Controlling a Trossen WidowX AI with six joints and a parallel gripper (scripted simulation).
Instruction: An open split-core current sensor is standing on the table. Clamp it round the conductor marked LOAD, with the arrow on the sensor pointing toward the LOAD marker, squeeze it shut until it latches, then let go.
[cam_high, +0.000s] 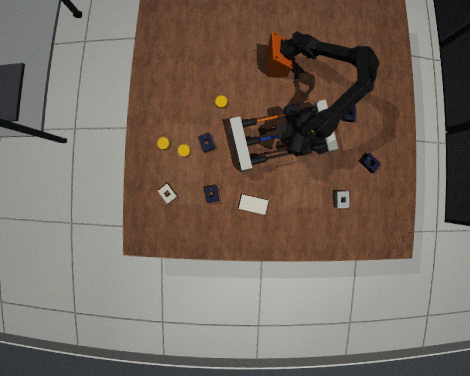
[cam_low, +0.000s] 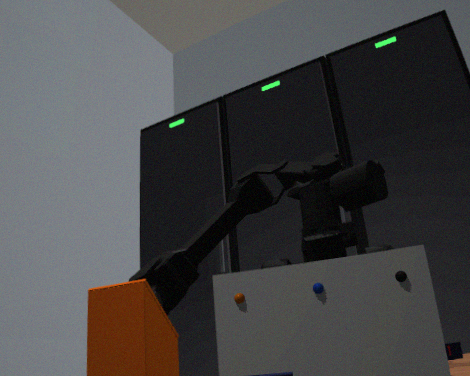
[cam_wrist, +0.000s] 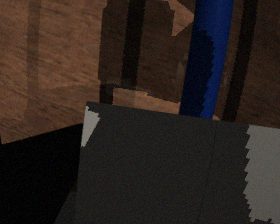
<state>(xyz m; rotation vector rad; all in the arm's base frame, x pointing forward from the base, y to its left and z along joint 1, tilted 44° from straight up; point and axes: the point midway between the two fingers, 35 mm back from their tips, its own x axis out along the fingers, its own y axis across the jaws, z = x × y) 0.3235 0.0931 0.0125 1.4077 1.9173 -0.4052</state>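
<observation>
My gripper (cam_high: 299, 141) is over the conductors between the stand's end walls. It is shut on the pale grey sensor (cam_wrist: 145, 165), which fills the lower wrist view, mostly in shadow. A black finger (cam_wrist: 40, 175) shows at its left. The blue conductor (cam_high: 269, 138) (cam_wrist: 220, 30) runs up from behind the sensor's upper edge in the wrist view. An orange conductor (cam_high: 270, 119) and a dark one (cam_high: 274, 156) run either side of it. The arm hides the sensor in the top view, and the end wall hides it in the exterior view. The LOAD marker, the arrow and the latch cannot be made out.
The stand has a white end wall (cam_high: 241, 144) and, partly under the arm, another (cam_low: 270, 335). Yellow discs (cam_high: 221, 101), dark blue blocks (cam_high: 211, 193) (cam_high: 370, 162), white blocks (cam_high: 338, 193) and a white plate (cam_high: 253, 204) lie around. The orange arm base (cam_high: 277, 60) (cam_low: 117, 330) is behind.
</observation>
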